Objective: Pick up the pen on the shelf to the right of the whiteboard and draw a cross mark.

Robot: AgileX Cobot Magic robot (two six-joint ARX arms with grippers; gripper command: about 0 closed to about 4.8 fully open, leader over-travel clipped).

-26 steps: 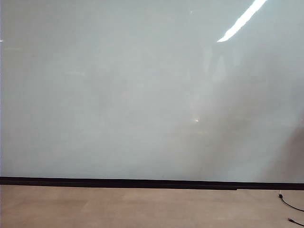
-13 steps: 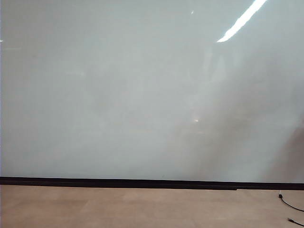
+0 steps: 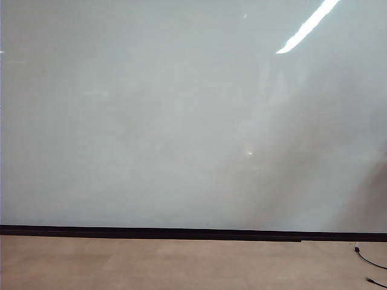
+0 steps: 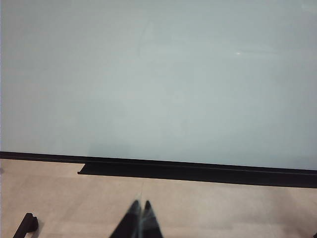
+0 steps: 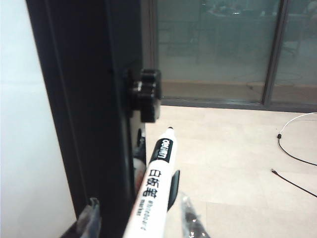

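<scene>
right gripper (image 5: pixel 141 220): sitting at the black frame (image 5: pixel 84 109) beside the whiteboard, its two translucent fingers (image 5: pixel 90 218) standing on either side of the pen; the jaws are parted and i cannot tell whether the pads are touching the barrel yet, so no firm hold is showing.
pen (image 5: pixel 152 188): lying between those fingers, white body with black print, black tip pointing up and away toward a black knob (image 5: pixel 146 94) on the frame; a black clip-like piece is showing just beside the barrel.
left gripper (image 4: pixel 140 218): parked low in front of the board, fingertips pressed together and carrying nothing, pointing toward the board's black lower strip (image 4: pixel 198 171).
whiteboard (image 3: pixel 181 121): filling the exterior view, glossy and bare, with only a light streak reflecting near its upper right; neither arm is appearing there.
cross mark: not yet drawn, by the look of the blank surface.
step in hand: judging it as the closing of the right fingers on the pen.
doing it well: closing squarely on the mid-barrel, keeping the tip free and pointing forward, so the pen is not pivoting when pressed to the board.
risk: pinching off-centre may be tilting the pen or knocking it against the frame.
surroundings: tan floor (image 3: pixel 181 266) and thin black cable (image 3: pixel 369 261) lying at the lower right.
</scene>
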